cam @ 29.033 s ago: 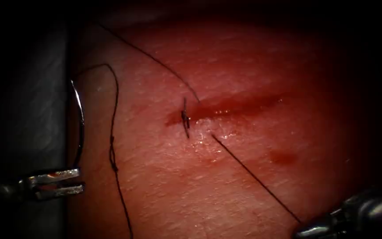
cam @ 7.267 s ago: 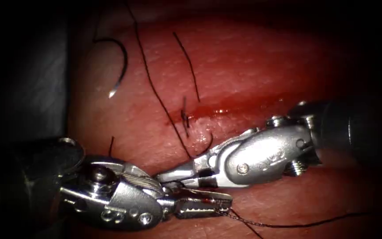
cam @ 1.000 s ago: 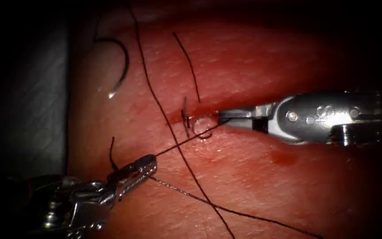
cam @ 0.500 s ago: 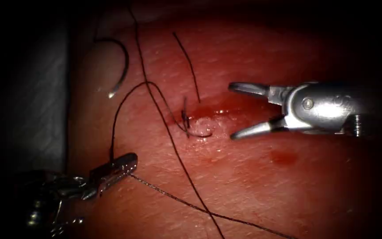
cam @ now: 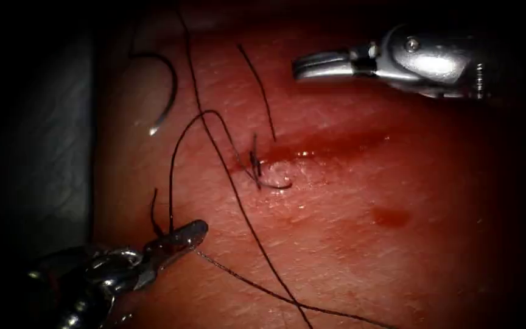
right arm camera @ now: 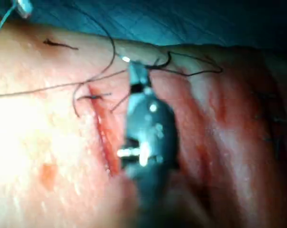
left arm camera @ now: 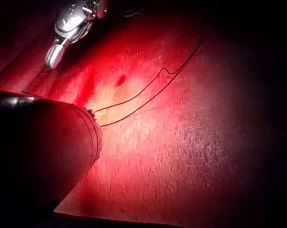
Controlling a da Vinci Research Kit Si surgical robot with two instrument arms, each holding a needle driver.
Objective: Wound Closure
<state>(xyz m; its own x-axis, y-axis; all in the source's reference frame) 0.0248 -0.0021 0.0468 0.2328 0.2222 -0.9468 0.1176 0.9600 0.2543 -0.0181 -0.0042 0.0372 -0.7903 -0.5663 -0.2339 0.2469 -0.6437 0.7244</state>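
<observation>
Endoscope view has our left tool [cam: 181,236] near the tissue's [cam: 360,256] lower left corner, its jaws closed on the thread [cam: 238,201], with a separate short piece of thread lying just beside the tips. From that grip one strand arcs up and over to the stitch [cam: 255,164] at the left end of the cut [cam: 330,146]; a small loop of thread lies on the surface just to the right of the stitch.

Our right tool [cam: 312,64] has lifted away toward the tissue's upper edge since half a second ago, when it sat spread open beside the stitch. Now its jaws look closed and hold nothing.

The needle [cam: 164,91] lies free on the surface near the tissue's upper left corner, well left of the cut, held by neither tool and not in the tissue.

Our judgement on handling: with the arc slack and a second strand crossing it, tension from the left grip should be taken up slowly so the loop at the stitch does not snag on that crossing strand. The free needle's point also lies close to the upper run of thread.

Red fluid [cam: 388,216] spots the tissue below the cut.
</observation>
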